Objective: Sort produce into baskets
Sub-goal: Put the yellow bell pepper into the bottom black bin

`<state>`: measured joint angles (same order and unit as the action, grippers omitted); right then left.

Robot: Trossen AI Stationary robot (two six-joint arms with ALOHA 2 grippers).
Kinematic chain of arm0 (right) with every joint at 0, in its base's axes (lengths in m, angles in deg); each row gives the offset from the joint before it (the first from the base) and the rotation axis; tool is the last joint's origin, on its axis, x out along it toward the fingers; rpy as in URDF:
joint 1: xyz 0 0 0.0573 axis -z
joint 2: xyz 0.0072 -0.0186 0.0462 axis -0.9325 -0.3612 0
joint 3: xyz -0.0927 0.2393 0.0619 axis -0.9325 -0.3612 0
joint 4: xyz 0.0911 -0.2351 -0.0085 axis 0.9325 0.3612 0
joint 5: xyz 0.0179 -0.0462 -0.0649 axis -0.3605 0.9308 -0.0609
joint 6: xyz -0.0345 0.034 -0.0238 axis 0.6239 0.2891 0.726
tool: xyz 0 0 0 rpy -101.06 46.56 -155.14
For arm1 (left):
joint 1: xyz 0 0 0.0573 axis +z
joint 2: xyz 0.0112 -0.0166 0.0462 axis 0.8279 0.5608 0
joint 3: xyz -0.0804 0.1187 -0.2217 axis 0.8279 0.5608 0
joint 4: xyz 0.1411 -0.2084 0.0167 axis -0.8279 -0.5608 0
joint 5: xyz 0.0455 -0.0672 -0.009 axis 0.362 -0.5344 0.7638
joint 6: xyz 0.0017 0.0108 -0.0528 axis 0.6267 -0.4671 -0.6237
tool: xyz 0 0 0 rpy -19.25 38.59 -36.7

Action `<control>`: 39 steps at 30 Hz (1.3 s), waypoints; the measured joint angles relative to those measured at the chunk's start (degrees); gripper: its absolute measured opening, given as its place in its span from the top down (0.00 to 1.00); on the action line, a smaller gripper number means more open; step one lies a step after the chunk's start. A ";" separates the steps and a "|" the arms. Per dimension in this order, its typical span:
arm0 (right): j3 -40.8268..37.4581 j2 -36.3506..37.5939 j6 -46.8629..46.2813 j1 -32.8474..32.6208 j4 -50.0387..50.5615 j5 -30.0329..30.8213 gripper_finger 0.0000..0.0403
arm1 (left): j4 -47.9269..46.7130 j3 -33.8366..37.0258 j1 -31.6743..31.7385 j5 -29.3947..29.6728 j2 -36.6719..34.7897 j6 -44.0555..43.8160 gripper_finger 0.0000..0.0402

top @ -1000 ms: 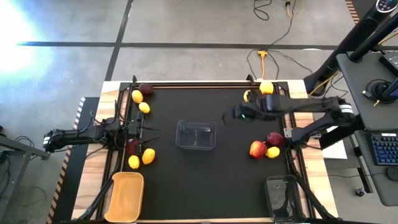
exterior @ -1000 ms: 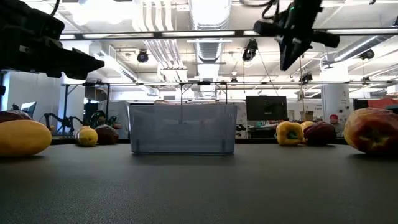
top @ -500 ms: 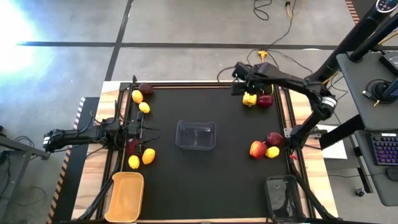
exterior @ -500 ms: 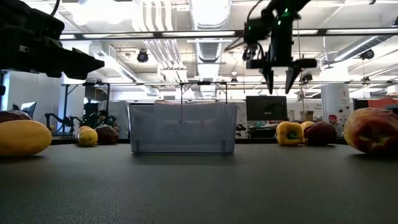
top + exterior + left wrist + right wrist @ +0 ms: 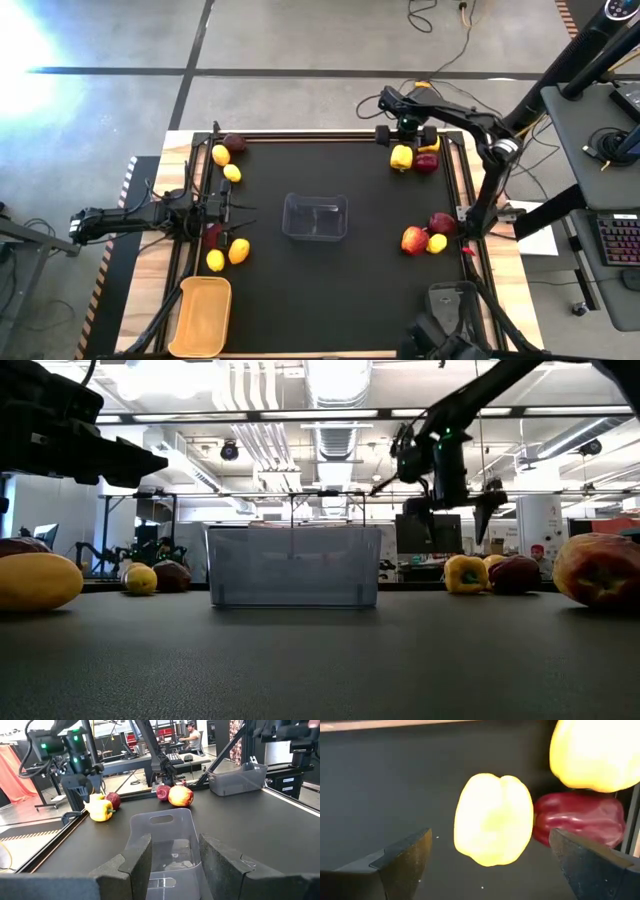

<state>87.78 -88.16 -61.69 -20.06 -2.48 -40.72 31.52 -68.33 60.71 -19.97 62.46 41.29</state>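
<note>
Since a second ago the right arm has swung from the middle right of the worktop to its far right corner, and a dark shape has come in at the near right edge. That puts it over produce for a first pick; every basket looks empty, so the sort has hardly begun.

Going left to right: the left gripper waits low at the left edge, jaws spread and empty, aimed across at the centre. Round it lie two lemons and a dark-red fruit at the far left, and two more yellow pieces with a dark fruit nearer. The yellow-orange bin sits at the near left corner.

In the centre stands the clear bin, well apart from all the fruit.

At the far right, the right gripper hangs just above a yellow bell pepper, jaws released and straddling it without touching. A dark-red pepper lies touching its right side, with another yellow one just beyond, so closing cleanly may nudge them. Nearer on the right lie a red-yellow fruit, a dark-red one and a small yellow one. The dark grey bin sits at the near right
</note>
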 joint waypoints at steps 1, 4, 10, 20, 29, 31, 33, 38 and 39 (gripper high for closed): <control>0.00 -0.62 0.15 0.11 0.03 -0.52 0.01 | 0.01 0.01 0.00 -0.01 0.00 0.00 0.64; -0.22 -2.58 0.18 0.60 0.02 -1.17 0.01 | 0.02 0.02 0.00 0.00 0.00 0.00 0.64; -0.49 -6.47 -1.84 0.99 0.01 -1.20 0.01 | 0.02 0.00 0.00 0.00 0.00 0.00 0.64; -0.68 -10.07 -4.09 0.75 -0.63 -1.64 0.01 | 0.02 0.02 0.00 0.00 0.00 0.00 0.64; -0.70 -10.48 -4.07 -0.47 -1.51 -1.13 0.01 | 0.02 0.00 0.00 0.00 0.00 0.00 0.64; -0.70 -10.48 -4.05 -0.70 -1.49 -1.13 0.02 | 0.02 0.00 0.00 0.00 0.00 0.00 0.64; -0.70 -10.48 -3.96 -1.12 -1.56 -1.13 0.05 | 0.02 0.02 0.00 -0.01 -0.01 0.00 0.64; -0.70 -10.35 -2.64 -2.54 -1.58 -1.13 0.17 | 0.00 0.02 0.00 0.00 0.00 0.00 0.64; -0.70 -10.18 -2.38 -2.94 -1.58 -1.15 0.19 | 0.02 0.02 0.00 0.00 0.00 0.00 0.64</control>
<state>87.09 -98.34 -64.08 -23.00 -4.07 -41.87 31.54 -68.30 60.71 -19.97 62.45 41.29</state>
